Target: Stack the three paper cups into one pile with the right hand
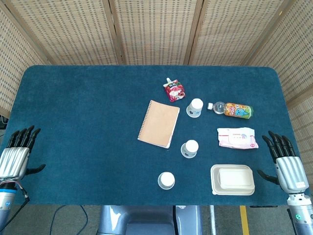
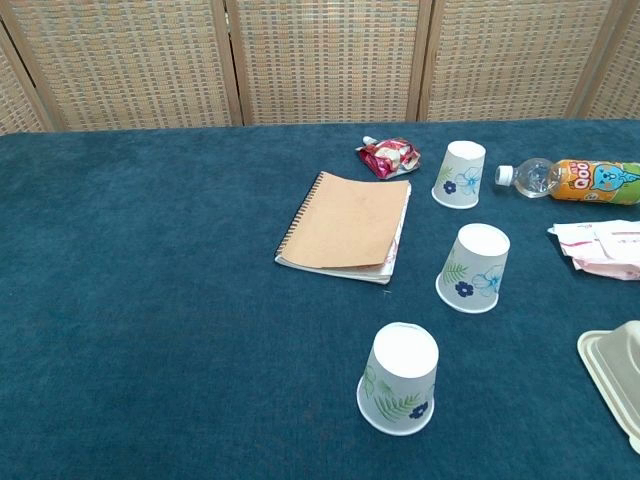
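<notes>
Three white paper cups with floral prints stand upside down on the blue table. The far cup [image 1: 194,107] [image 2: 459,174] sits beside the bottle. The middle cup [image 1: 190,149] [image 2: 474,267] is right of the notebook. The near cup [image 1: 166,180] [image 2: 399,378] stands close to the front edge. My right hand [image 1: 283,159] hovers at the table's right front corner, fingers spread, holding nothing, well right of the cups. My left hand [image 1: 17,152] is at the left front corner, fingers apart and empty. Neither hand shows in the chest view.
A tan spiral notebook [image 1: 159,123] [image 2: 347,226] lies mid-table. A red snack pouch [image 1: 174,90], an orange drink bottle [image 1: 231,109], a pink wipes pack [image 1: 237,137] and a beige lidded food box [image 1: 233,179] lie around the cups on the right half.
</notes>
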Robot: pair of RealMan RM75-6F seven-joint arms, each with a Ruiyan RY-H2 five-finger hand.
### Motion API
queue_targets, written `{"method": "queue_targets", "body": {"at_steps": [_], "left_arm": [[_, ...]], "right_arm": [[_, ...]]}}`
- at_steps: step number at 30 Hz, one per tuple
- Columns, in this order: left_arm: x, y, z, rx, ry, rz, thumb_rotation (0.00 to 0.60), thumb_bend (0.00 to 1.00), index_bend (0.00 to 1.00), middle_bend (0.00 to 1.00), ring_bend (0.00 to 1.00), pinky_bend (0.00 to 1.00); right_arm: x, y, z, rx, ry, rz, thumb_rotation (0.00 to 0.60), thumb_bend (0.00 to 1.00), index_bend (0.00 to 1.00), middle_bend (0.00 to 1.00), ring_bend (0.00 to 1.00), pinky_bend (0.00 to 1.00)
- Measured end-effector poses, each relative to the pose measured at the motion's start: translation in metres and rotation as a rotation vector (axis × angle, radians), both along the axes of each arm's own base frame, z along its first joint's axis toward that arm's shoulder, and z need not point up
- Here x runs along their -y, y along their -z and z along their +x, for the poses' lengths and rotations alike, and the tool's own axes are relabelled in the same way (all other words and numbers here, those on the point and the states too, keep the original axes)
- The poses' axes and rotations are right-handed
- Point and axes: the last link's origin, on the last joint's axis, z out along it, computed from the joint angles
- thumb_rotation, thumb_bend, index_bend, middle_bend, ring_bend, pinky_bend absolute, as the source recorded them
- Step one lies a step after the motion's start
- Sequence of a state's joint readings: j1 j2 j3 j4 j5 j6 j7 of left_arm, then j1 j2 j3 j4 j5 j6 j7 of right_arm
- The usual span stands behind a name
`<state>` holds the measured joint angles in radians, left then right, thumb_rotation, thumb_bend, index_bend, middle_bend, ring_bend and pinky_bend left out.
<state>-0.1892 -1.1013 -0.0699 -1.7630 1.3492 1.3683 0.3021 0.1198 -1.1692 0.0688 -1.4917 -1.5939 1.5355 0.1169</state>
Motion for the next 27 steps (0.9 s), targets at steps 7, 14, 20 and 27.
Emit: {"method": "queue_targets", "body": {"at_steps": [7,14,20,27], "left_arm": [[0.0004,0.0001,0.0007,0.0,0.003,0.002,0.6,0.0,0.0,0.0,0.0,0.02],[0.0008,-0.0009,0.0013,0.01,0.008,0.007,0.6,0.0,0.0,0.0,0.0,0.02],[0.0007,-0.0023,0.0006,0.015,0.009,0.013,0.6,0.0,0.0,0.0,0.0,0.02],[-0.0004,-0.0024,0.0001,0.014,0.009,0.014,0.6,0.0,0.0,0.0,0.0,0.02]], "right_arm": [[-0.0001,0.0004,-0.0003,0.012,-0.001,0.005,0.6,0.0,0.12,0.0,0.0,0.0],[-0.0017,-0.0005,0.0018,0.023,-0.015,0.0,0.6,0.0,0.12,0.0,0.0,0.0],[-0.0015,0.0007,0.0023,0.034,-0.018,0.005,0.6,0.0,0.16,0.0,0.0,0.0],[-0.0009,0.0003,0.0034,0.044,-0.031,-0.005,0.6,0.03,0.2,0.0,0.0,0.0]]}}
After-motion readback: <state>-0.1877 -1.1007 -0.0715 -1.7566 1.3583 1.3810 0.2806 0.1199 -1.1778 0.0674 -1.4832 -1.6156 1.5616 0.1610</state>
